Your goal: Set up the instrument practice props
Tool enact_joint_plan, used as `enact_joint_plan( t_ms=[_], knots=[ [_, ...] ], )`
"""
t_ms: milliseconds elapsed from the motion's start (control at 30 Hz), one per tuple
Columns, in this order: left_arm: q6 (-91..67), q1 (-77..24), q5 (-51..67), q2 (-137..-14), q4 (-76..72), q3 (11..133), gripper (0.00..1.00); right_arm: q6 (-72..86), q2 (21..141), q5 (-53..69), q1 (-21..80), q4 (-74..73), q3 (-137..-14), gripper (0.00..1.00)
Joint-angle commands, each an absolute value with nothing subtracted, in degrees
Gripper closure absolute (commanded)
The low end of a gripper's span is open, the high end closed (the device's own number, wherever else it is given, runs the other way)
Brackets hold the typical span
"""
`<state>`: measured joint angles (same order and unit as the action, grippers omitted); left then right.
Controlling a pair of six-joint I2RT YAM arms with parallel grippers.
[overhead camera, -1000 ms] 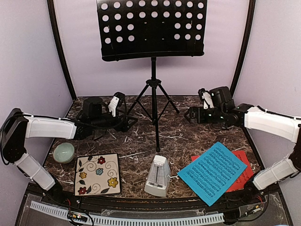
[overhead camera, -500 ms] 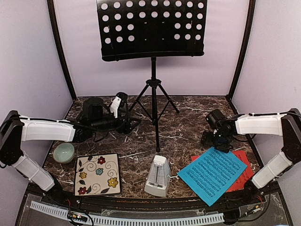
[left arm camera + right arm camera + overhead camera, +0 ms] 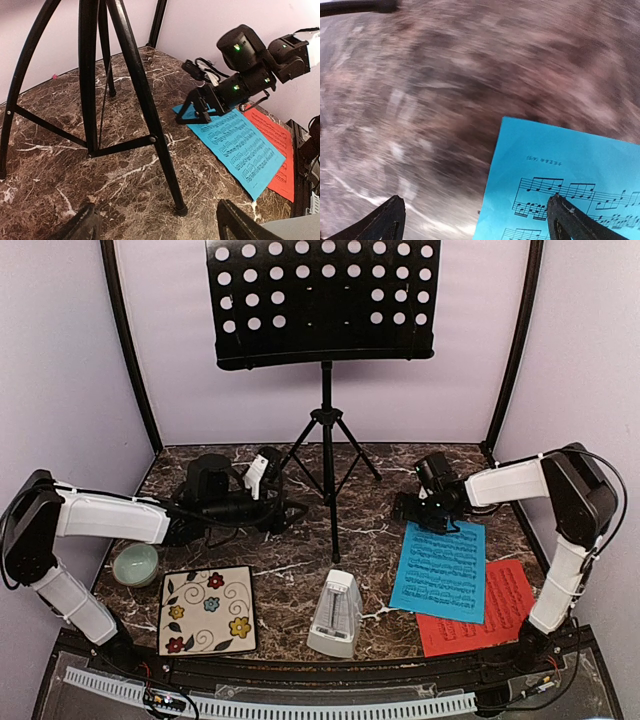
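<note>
The black music stand [image 3: 325, 340] stands upright on its tripod at the back centre, its perforated desk bare; the white pyramid metronome [image 3: 336, 614] stands upright near the front, ahead of the tripod; the blue sheet [image 3: 440, 570] lies flat at the right, overlapping the red sheet [image 3: 480, 610] lying nearer the front

Pale lilac walls [image 3: 60, 360] close in on three sides behind the left end effector [image 3: 268, 462] and the right end effector [image 3: 405, 508]. Black frame poles [image 3: 128, 350] rise at the rear corners, one out beyond each end effector. Beneath both lies a dark brown, marble-patterned worktop [image 3: 370, 540], veined in white. Nearer than the end effectors, along the front edge, runs a white slotted strip [image 3: 300, 706]. Soft, even light fills the enclosure, casting only faint shadows.
</note>
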<state>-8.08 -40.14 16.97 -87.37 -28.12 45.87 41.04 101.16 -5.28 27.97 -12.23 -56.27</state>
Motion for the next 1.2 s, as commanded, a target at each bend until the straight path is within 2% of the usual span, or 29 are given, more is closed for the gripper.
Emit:
enact_joint_plan(
  t_ms=[0,200,367,533,700,833,1167],
  knots=[
    [-8.8,-41.1,18.2,-88.2,-29.8,46.9,0.18,37.4,107.3,6.3,28.1,-4.2,-62.9,0.02],
    [-9.0,-41.9,18.7,-88.9,-30.5,46.7,0.19,33.0,102.0,9.2,27.5,-3.6,-64.1,0.03],
    [-7.2,-43.7,20.2,-91.1,-29.8,48.2,0.23,35.4,92.1,15.3,18.9,-2.5,-53.3,0.04],
    [-7.2,-44.7,23.0,-94.1,-30.5,50.2,0.33,35.3,84.9,12.6,11.6,-7.2,-44.3,0.05],
    [-10.3,-45.1,23.1,-95.3,-31.4,49.5,0.39,34.4,87.4,10.7,8.8,-9.9,-42.3,0.05],
    [-15.2,-45.1,23.6,-95.1,-35.3,46.3,0.41,35.3,90.8,15.6,8.9,-6.0,-41.4,0.09],
    [-20.4,-45.5,22.5,-98.4,-38.7,43.9,0.45,39.9,98.9,19.9,17.8,1.5,-45.0,0.12]
  ],
)
